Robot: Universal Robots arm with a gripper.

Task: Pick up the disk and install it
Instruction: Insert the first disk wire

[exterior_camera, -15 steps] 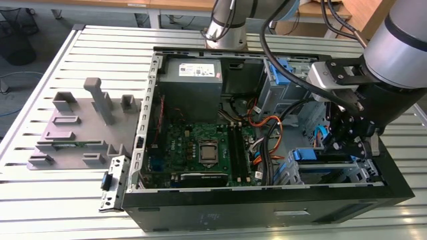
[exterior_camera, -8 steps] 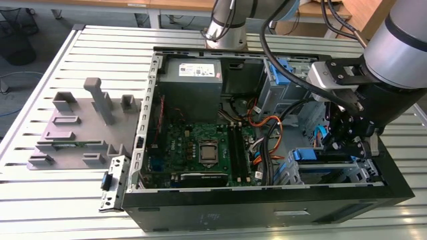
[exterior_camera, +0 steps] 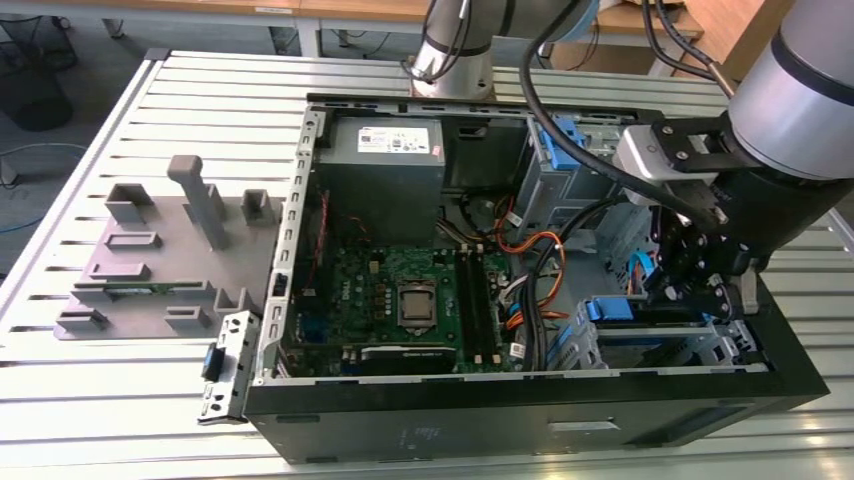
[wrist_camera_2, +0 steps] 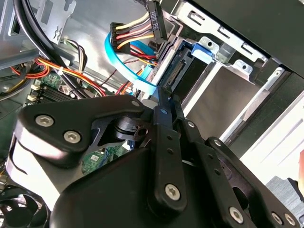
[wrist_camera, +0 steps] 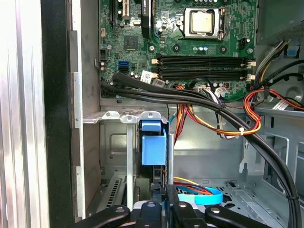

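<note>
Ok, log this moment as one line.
step: install | disk: in drive cage of computer case | gripper: close over disk | cables: hanging loose beside disk

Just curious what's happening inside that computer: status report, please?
Claw low at the drive cage. Disk, blue-framed, sitting in the cage ahead of the claw. Cables crossing close by.
</note>
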